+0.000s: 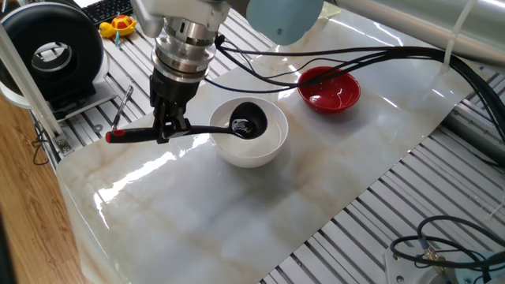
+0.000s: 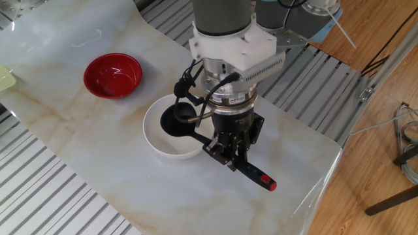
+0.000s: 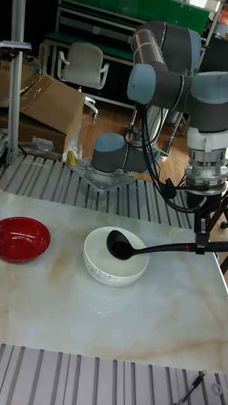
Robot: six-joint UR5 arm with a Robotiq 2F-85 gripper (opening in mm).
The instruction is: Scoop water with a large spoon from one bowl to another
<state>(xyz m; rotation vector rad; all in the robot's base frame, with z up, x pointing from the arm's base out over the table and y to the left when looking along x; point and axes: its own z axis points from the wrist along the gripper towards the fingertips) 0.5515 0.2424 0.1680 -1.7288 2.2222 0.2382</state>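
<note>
— Hard to make out at the near end? 
— Fingertips of the gripper (image 2: 234, 158), lost against the black handle; pinched on the spoon (image 3: 147, 248) near its red-tipped end, pointing down at a slight tilt. In the tall fixed view, red band on the handle visible just left of the fingers, and gripper (image 3: 201, 244) cropped close to the right edge.

— And the scoop? 
— Raised just above the rim of the white bowl (image 1: 271, 146), handle level, reaching out toward nine o'clock in one fixed view. Bright glints inside the scoop (image 1: 247, 125), likely water (image 1: 245, 126); level in the bowl impossible to judge.

— Farther back? 
— Red bowl (image 1: 331, 90) at about two o'clock from the white one, apart from it; faint sheen inside, contents unclear. Cables crossing in front of its rim.

— Any writing? 
— None readable anywhere.
</note>
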